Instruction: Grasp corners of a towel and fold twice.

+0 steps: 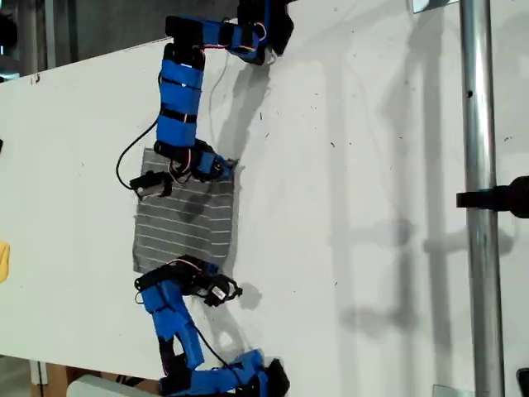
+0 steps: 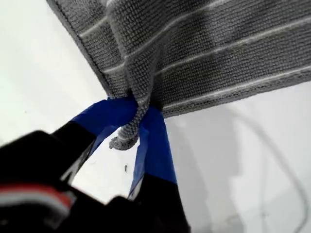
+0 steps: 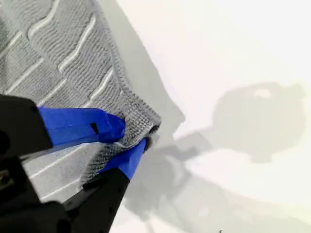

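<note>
The grey striped towel [image 1: 186, 219] is partly lifted off the white surface [image 1: 355, 207], toward the exterior view's left, between the two blue arms. My first tool [image 2: 137, 127] is clenched on a bunched corner [image 2: 127, 138] of the cloth. My second tool [image 3: 130, 137] grips another corner [image 3: 145, 124] by its edge, that corner raised slightly off the surface.

No text, label, brand, number or sign can be read anywhere in these three views.
</note>
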